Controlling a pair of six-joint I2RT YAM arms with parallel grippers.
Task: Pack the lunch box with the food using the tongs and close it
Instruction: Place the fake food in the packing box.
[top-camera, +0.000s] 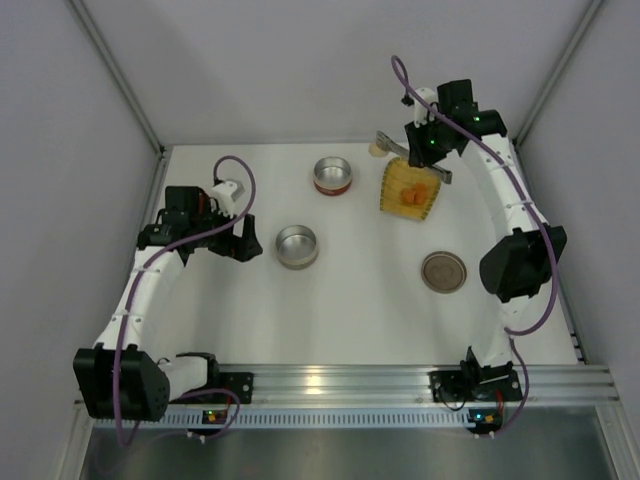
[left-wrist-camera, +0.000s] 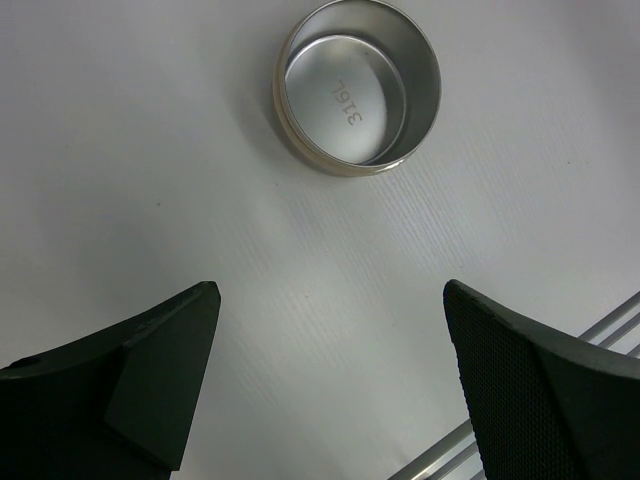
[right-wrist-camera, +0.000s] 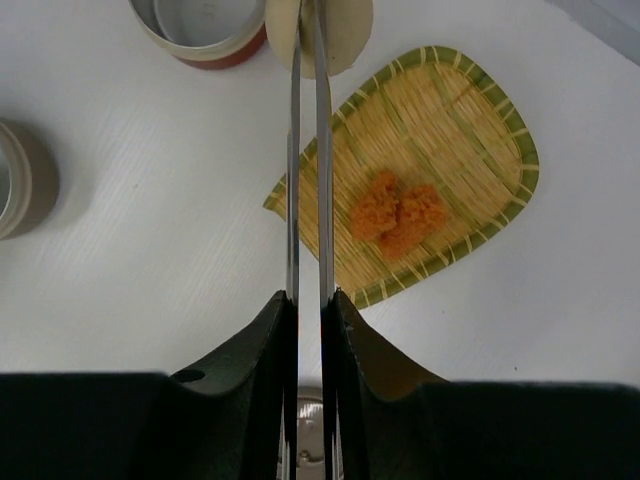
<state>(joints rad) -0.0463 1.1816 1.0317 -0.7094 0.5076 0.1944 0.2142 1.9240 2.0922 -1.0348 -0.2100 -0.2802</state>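
Scanning left to right: the left gripper (left-wrist-camera: 330, 295) hung over the white table (left-wrist-camera: 150, 150), fingers (left-wrist-camera: 150, 370) spread wide with nothing between them. Just ahead of it, apart from the fingers, the silver tin (left-wrist-camera: 425, 100) stood upright and uncovered, with a stamped marking on its floor. Farther back and a bit right, the red-banded tin (right-wrist-camera: 235, 52) also stood upright with no lid, well apart from the silver one. Next came the whitish lump (right-wrist-camera: 350, 30), near the red-banded tin and just off the back-left corner of the yellow woven tray (right-wrist-camera: 470, 110). The far ends of the tongs (right-wrist-camera: 294, 180) crossed over it. I couldn't tell whether the tips pinched it or only lay over it, or whether it was off the table. The tongs ran from the lump along the tray's back edge back into the right gripper (right-wrist-camera: 308, 300). Its fingers were clamped on the two arms, squeezing them nearly parallel with a thin gap. The orange chunks (right-wrist-camera: 398, 212) sat bunched together in the middle of the tray, in front of the tongs and not touching them. From overhead, the right gripper was at the tray's back edge. The round lid (top-camera: 444, 271) lay flat on the table nearer the arm bases, apart from the tray and both tins.
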